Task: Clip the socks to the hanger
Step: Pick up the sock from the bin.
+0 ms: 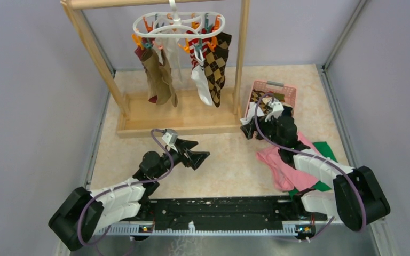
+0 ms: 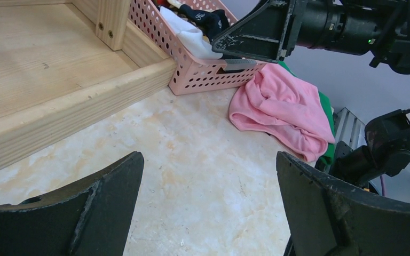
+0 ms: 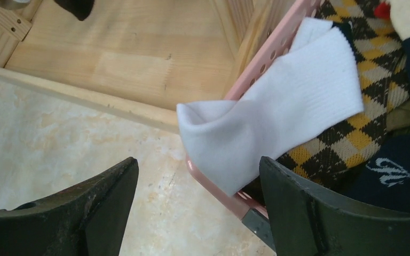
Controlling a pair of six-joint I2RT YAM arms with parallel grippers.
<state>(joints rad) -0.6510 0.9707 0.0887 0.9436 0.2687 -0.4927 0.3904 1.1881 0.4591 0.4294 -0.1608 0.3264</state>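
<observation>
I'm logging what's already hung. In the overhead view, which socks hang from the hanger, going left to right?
brown socks → plain white sock → red-white striped sock → brown argyle sock

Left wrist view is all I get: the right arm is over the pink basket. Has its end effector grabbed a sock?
Observer: No. The right end effector is open, facing a white sock draped over the basket rim.
Operator: Anything else in the basket?
Observer: An argyle sock and a navy sock lie inside.
Operator: And the hanger?
Observer: The hanger carries several socks, a red-white striped sock among them.
</observation>
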